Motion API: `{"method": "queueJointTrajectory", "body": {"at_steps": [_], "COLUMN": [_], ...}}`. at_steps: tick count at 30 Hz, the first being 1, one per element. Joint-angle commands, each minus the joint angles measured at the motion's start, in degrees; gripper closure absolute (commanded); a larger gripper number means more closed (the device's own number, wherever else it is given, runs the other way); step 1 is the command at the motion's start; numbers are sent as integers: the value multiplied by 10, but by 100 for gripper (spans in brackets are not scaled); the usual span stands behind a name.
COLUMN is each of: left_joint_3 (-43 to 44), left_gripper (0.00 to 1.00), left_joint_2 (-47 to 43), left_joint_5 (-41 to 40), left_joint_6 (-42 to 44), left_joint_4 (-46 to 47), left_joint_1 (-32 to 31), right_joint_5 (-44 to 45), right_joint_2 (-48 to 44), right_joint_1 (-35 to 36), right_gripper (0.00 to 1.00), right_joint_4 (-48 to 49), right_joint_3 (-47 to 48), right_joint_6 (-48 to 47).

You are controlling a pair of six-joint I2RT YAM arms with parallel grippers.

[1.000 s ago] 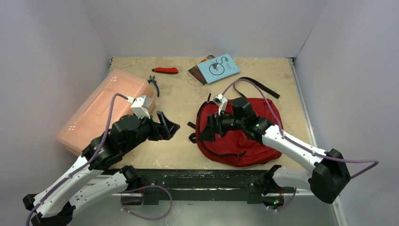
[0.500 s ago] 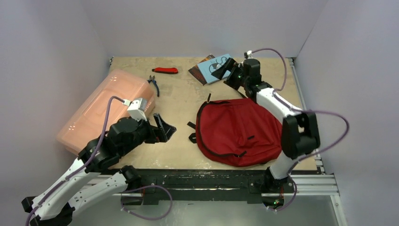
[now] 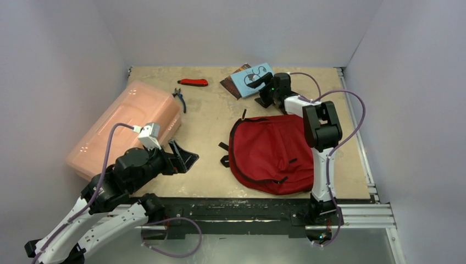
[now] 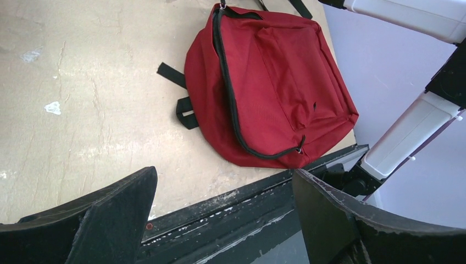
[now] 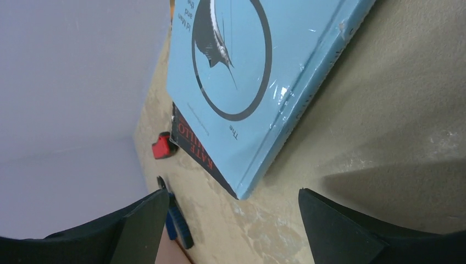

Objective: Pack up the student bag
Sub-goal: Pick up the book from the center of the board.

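Observation:
The student bag is a red backpack lying flat on the table, its black zipper curving along the side; the left wrist view shows the student bag too. My left gripper hovers open to the bag's left, holding nothing, and in its own view the left gripper hangs over the table's near edge. My right gripper is open and low at the back, just right of a light blue book. In its own view the right gripper faces the corner of the blue book, not touching it.
A dark book lies under the blue one. A red utility knife and blue-handled pliers lie at the back. A pink translucent box fills the left side. The right arm stretches over the bag's right edge.
My right arm swung from above the bag to the back of the table and came down beside the blue book. My left arm drew back toward the near left. Both grippers stayed open.

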Motion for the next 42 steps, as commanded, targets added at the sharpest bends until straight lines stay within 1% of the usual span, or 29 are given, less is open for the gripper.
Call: {"method": "queueJointTrajectory", "body": {"at_steps": [1,3,7,9,11,15,19,22,27,31,34,35,36,40,42], "left_joint_3": [5,6,6,7,7,7,5,3,1,-3,-7,-8,-9,-7,-6], "left_gripper": [7,7,7,7,7,7,7,7,7,7,7,7,7,7,7], "left_joint_2": [-7,-7,-9,-10,-11,-13,-12,-10,-6,-8,-10,-10,-10,-8,-8], "left_joint_5": [-14,-14,-13,-13,-14,-14,-13,-10,-3,-1,0,1,2,4,4], "left_joint_6": [7,9,11,12,13,15,14,13,12,9,6,5,5,6,5], "left_joint_4": [-1,-2,1,3,3,3,3,5,7,6,6,6,6,6,5], "left_joint_1": [1,1,1,1,1,1,1,1,1,1,1,1,1,1,1], "right_joint_5": [24,24,33,42,39,45,49,65,65,68,59,57,55,41,40], "right_joint_2": [14,18,15,19,34,51,66,72,95,113,134,139,143,142,125], "right_joint_1": [-4,-4,-4,-4,-5,-6,-6,-6,-6,-7,-7,-8,-8,-14,-20], "right_gripper": [10,14,18,19,24,29,38,39,39,39,39,70,82,98,100], "right_joint_4": [44,62,115,145,156,186,215,216,247,313,356,373,389,458,497], "right_joint_3": [20,6,-45,-56,-50,-49,-55,-58,-55,-73,-69,-69,-70,-82,-99], "right_joint_6": [101,134,206,218,226,243,257,262,262,262,262,262,260,255,251]}}
